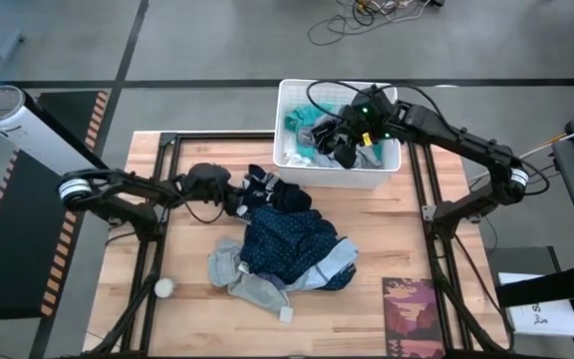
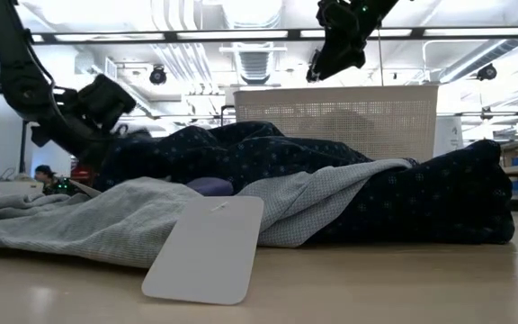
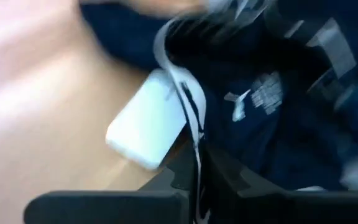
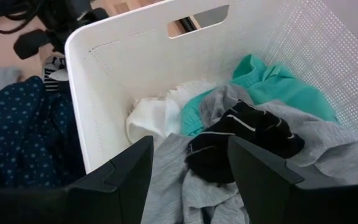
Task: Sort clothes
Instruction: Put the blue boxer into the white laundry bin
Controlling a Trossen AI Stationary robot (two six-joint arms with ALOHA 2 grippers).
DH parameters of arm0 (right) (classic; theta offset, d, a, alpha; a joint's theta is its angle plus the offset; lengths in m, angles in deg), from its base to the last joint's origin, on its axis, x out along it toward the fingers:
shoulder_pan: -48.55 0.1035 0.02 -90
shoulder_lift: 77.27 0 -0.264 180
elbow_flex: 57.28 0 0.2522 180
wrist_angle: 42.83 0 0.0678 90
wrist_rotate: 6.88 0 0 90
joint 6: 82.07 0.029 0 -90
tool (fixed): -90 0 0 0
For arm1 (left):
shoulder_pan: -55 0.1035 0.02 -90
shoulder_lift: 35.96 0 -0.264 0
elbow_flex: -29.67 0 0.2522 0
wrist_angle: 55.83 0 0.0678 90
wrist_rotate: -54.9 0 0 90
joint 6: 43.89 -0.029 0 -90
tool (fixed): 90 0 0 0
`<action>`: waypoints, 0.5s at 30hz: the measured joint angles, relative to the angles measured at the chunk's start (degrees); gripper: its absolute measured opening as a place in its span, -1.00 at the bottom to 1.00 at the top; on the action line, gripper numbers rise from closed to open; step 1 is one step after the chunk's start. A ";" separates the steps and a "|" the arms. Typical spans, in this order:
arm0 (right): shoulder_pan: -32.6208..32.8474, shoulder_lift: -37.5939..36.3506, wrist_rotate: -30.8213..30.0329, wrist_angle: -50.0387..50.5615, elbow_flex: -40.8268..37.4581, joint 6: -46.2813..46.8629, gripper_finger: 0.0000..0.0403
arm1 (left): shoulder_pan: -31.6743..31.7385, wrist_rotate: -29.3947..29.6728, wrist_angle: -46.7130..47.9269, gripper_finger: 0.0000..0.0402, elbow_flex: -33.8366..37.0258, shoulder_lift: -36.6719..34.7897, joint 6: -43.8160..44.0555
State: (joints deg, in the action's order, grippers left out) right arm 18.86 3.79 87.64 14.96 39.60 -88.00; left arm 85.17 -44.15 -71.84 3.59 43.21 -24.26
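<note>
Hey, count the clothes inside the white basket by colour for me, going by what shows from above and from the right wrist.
In the basket, as far as shows:
Teal: 1
White: 1
Grey: 1
Black with white stripe: 1
Total: 4 visible; more may lie hidden underneath.
</note>
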 joint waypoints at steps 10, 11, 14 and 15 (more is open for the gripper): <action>0.92 0.07 -0.02 2.14 0.00 -2.51 -0.13 | 0.02 -0.95 -1.76 -0.99 -0.52 -19.48 1.09; 0.92 0.09 -0.05 2.14 0.00 -2.34 -0.15 | 0.02 -1.36 -1.21 -0.99 -1.14 -21.77 1.21; 0.94 0.09 -0.04 2.03 0.00 -2.21 -0.23 | 0.02 -3.39 1.82 -1.00 -4.98 -27.72 1.21; 0.94 0.09 -0.02 2.03 0.00 -2.23 -0.26 | 0.00 -4.03 3.90 -1.00 -6.90 -29.25 0.49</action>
State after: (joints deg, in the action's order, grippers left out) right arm 19.79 3.87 87.61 17.00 39.60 -90.23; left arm 85.17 -48.18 -67.94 -3.31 13.95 -23.77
